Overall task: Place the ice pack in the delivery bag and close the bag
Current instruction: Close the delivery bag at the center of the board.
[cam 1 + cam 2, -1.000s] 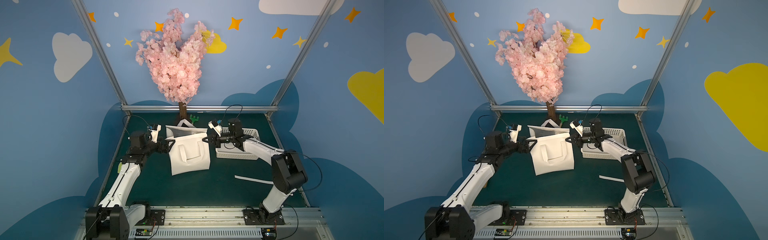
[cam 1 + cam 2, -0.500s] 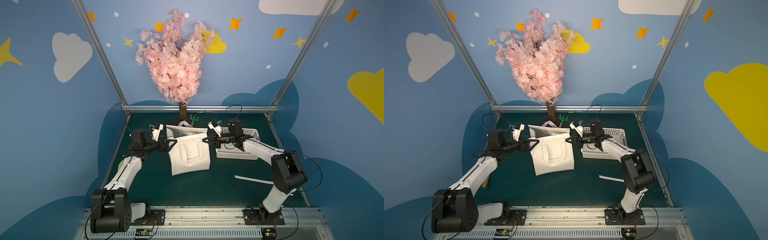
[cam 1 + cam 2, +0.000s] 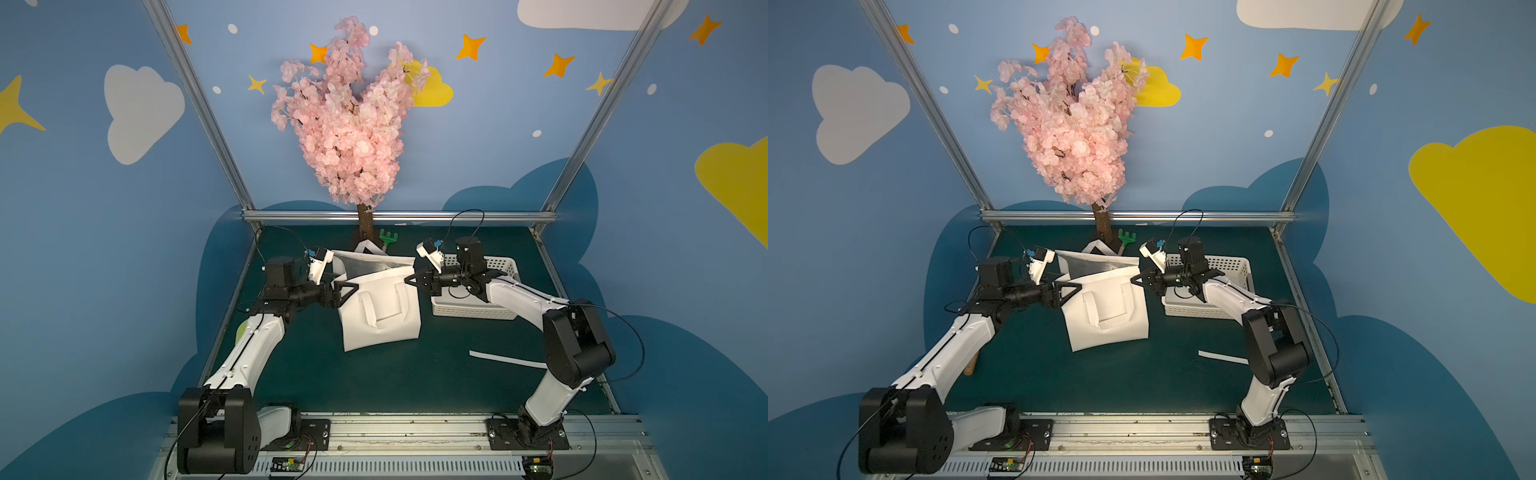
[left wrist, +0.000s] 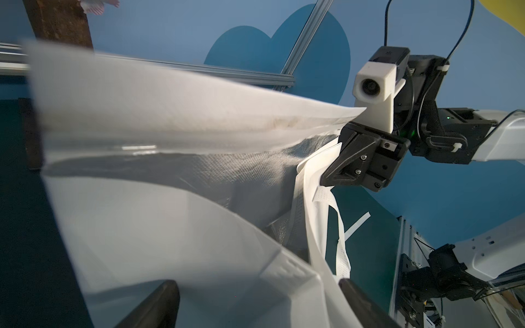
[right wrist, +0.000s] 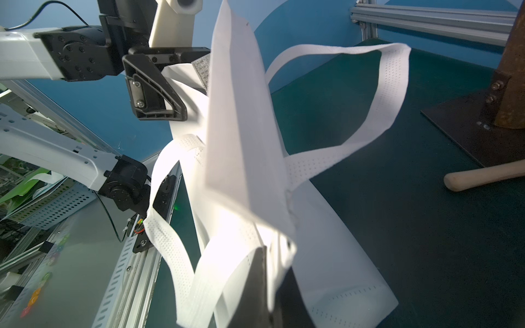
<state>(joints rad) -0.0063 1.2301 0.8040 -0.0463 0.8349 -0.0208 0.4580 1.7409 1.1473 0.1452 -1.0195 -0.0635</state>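
Shows delivery bag [image 3: 378, 320] mid-bench [image 3: 374, 386], foil-lined mouth open; right gripper [image 3: 409, 279] pinched on its rim beside the basket [image 3: 500, 266]; left gripper [image 3: 351, 291] spread astride the opposite rim.

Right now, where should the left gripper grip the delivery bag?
The delivery bag at its left rim corner, from the robot's left: that thin edge lies inside the open left gripper, opposite the right gripper pinching the other corner.

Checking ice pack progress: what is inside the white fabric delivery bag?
In the mouth of the white fabric delivery bag, only silver foil lining shows, no ice pack. Its front panel hides the lower interior.
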